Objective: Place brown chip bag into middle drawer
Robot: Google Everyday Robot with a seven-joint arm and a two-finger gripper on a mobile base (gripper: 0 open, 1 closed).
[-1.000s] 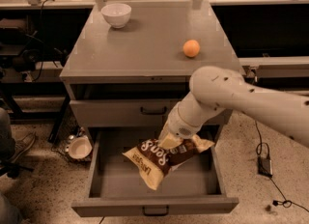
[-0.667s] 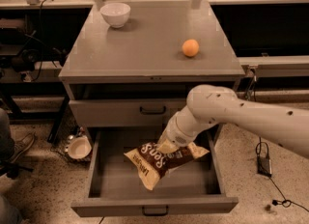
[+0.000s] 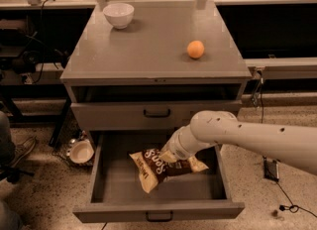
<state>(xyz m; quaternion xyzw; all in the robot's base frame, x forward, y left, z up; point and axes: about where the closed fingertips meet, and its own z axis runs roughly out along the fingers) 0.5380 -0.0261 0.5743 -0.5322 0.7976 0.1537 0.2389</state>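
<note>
The brown chip bag (image 3: 158,167) with white lettering lies inside the open middle drawer (image 3: 114,184), toward its right half, tilted with its cream end at the front left. My gripper (image 3: 171,157) reaches down into the drawer from the right, at the bag's upper right part. The white arm hides the fingers. The drawer is pulled fully out, its dark handle (image 3: 159,217) at the front.
The upper handled drawer (image 3: 156,113) is shut. A white bowl (image 3: 118,15) and an orange fruit (image 3: 195,49) sit on the cabinet top. A bowl (image 3: 80,151) stands on the floor at the left. Cables lie on the floor at the right.
The arm has lowered further into the drawer and the bag has come down with it, now resting on the drawer floor.
</note>
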